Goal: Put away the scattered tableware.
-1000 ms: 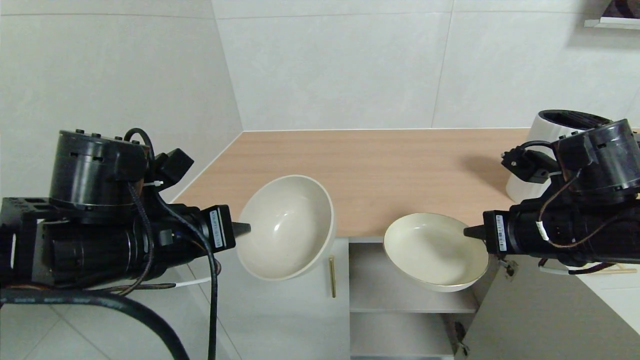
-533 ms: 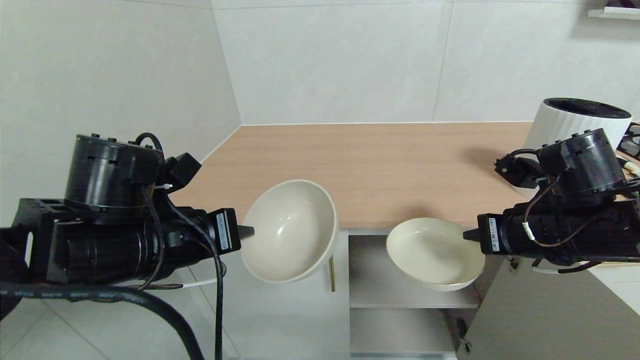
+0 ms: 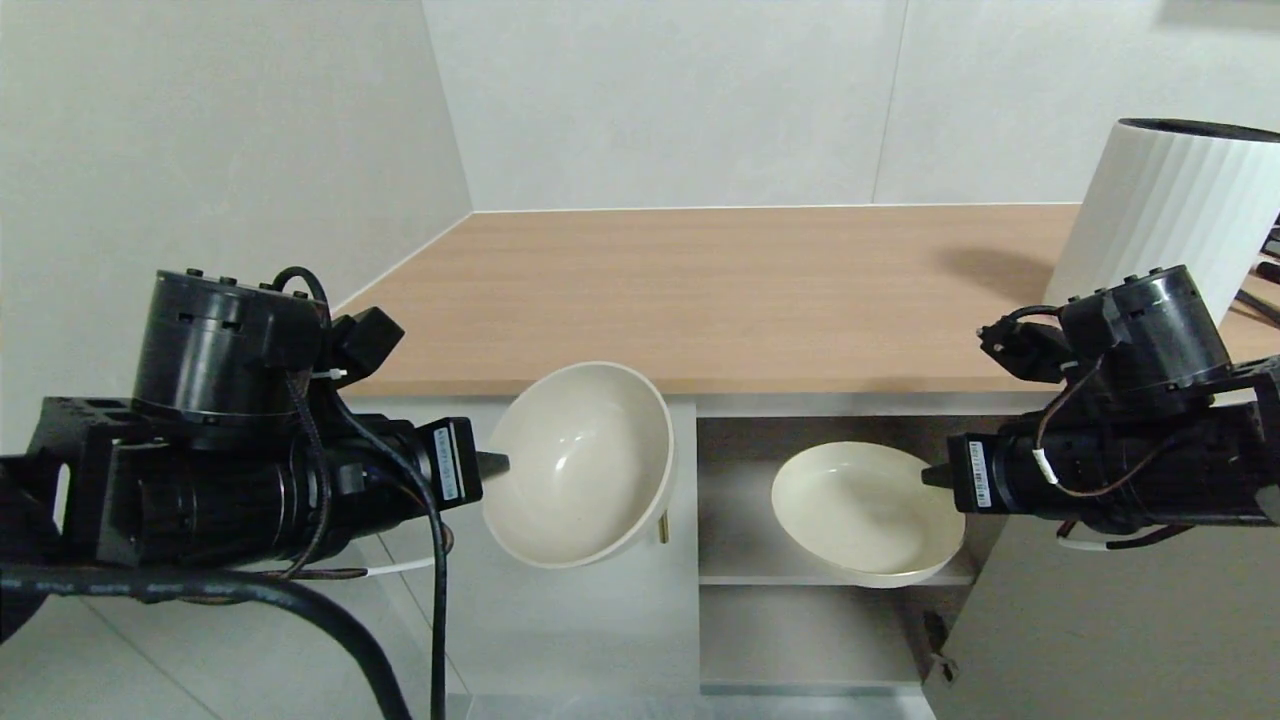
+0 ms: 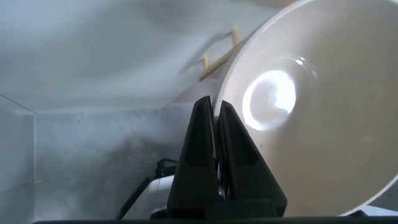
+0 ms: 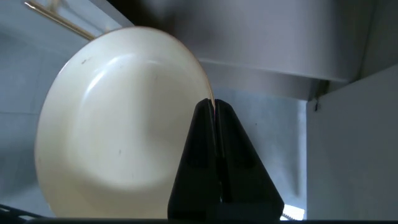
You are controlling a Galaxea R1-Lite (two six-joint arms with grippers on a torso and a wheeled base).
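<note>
I'm looking at a deep bowl (image 3: 580, 465) that is showing plain off-white with no pattern, and a shallow bowl (image 3: 865, 512) that is leaning a shade more cream-yellow. The left gripper (image 3: 495, 462) and right gripper (image 3: 930, 474) are both reading solid black. The countertop (image 3: 700, 290) is showing light tan wood with fine straight grain. The ribbed container (image 3: 1170, 210) is coming through white with vertical ridges and a dark rim. The cabinet (image 3: 600, 630) is looking pale grey, its handle (image 3: 662, 528) brass-gold, the wall tiles (image 3: 680, 100) off-white
</note>
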